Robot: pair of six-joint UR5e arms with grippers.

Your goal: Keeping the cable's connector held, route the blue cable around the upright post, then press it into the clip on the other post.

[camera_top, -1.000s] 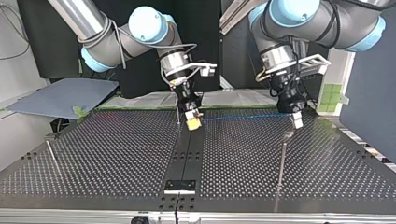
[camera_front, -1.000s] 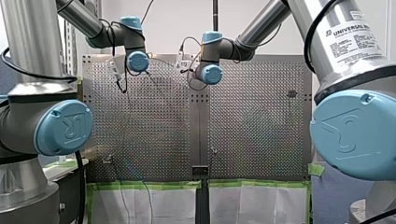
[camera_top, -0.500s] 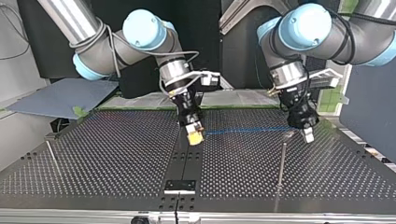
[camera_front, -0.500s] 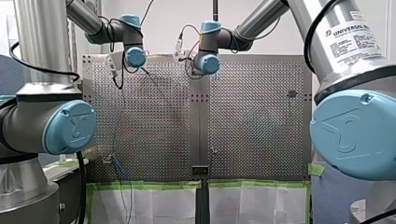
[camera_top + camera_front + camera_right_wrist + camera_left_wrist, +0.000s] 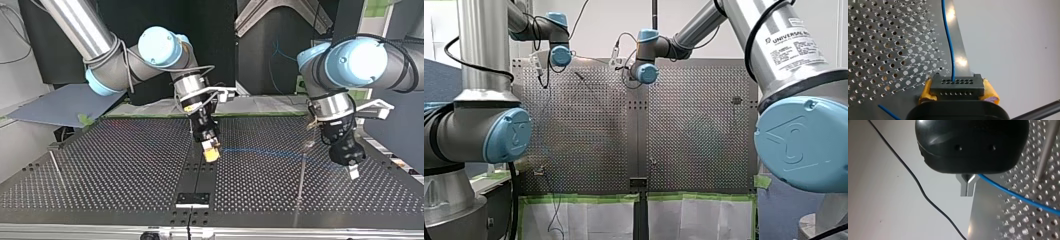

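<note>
Following the blue cable (image 5: 250, 150) low across the perforated table (image 5: 115, 165) in the top view, stretching from my right gripper (image 5: 211, 152) to my left gripper (image 5: 353, 170). Struggling with it there: thinning to a faint line, crossing the top of the upright post (image 5: 301, 175), not showing whether touching or apart. Getting nothing from the front view, both grippers too far off and too small to read. Picking it up sharply in the right wrist view, plugging straight into the black connector (image 5: 957, 86). Clamping that connector from both sides with the yellow pads (image 5: 991, 93), closed on it. Switching to the left wrist view: pinching the metal fingers (image 5: 967, 187) together on the cable, letting it out right at their root and past the post, hiding the contact itself behind the black gripper body.
</note>
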